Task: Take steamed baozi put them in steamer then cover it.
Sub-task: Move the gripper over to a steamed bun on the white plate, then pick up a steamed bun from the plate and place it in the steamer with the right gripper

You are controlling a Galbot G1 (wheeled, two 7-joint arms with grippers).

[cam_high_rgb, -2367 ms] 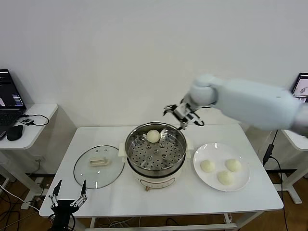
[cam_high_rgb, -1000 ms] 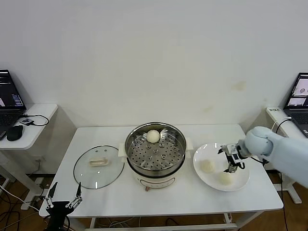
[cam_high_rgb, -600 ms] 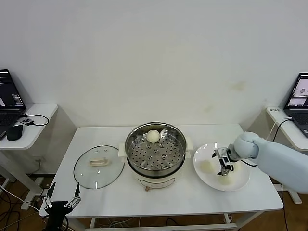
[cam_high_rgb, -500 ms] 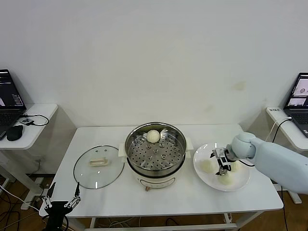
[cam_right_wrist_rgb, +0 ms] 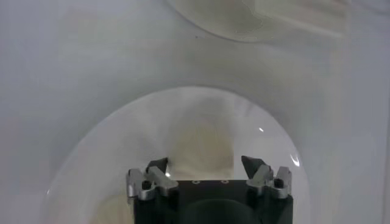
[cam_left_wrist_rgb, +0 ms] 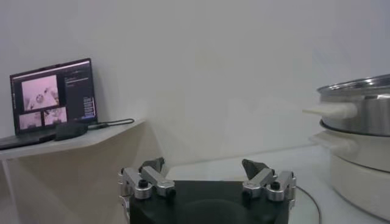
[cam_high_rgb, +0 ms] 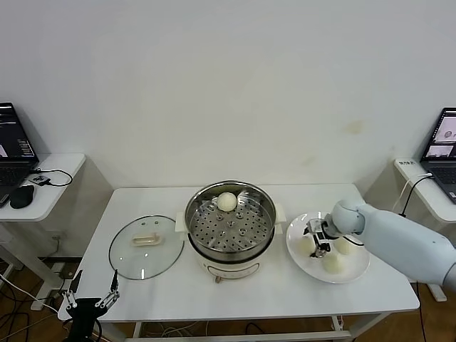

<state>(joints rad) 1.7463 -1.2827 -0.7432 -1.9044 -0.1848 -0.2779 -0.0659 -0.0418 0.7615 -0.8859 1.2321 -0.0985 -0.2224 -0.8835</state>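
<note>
Right gripper (cam_high_rgb: pixel 314 241) is sitting down on the white plate (cam_high_rgb: pixel 356 272), right of the steamer (cam_high_rgb: pixel 230 226), jaws straddling the leftmost baozi (cam_high_rgb: pixel 306 246) of the three on the plate. In the right wrist view the jaws (cam_right_wrist_rgb: pixel 207 173) are standing fairly wide with the bun (cam_right_wrist_rgb: pixel 201 143) between the tips; can't tell if the pads are touching it, so not calling it gripped. The other two plate baozi are lying just beside it: one (cam_high_rgb: pixel 345 246) behind the wrist, one (cam_high_rgb: pixel 332 263) nearer the front edge of the plate.

One baozi (cam_high_rgb: pixel 226 201) is resting on the perforated tray at the back of the steamer, which is sitting mid-worktop (cam_high_rgb: pixel 249 296), uncovered.

The cover (cam_high_rgb: pixel 146 246) is lying flat on the worktop left of the steamer, handle up, its rim just beside the pot base.

Left gripper (cam_high_rgb: pixel 94 294) is hanging parked off the front-left corner of the worktop, below the cover, jaws wide and holding nothing; the left wrist view shows both fingers (cam_left_wrist_rgb: pixel 151 179) spread, with the steamer's side (cam_left_wrist_rgb: pixel 359 122) off at the frame edge.

Side desk with laptop (cam_high_rgb: pixel 14 142) and mouse is standing at the far left; a second laptop (cam_high_rgb: pixel 443 146) at the far right.
</note>
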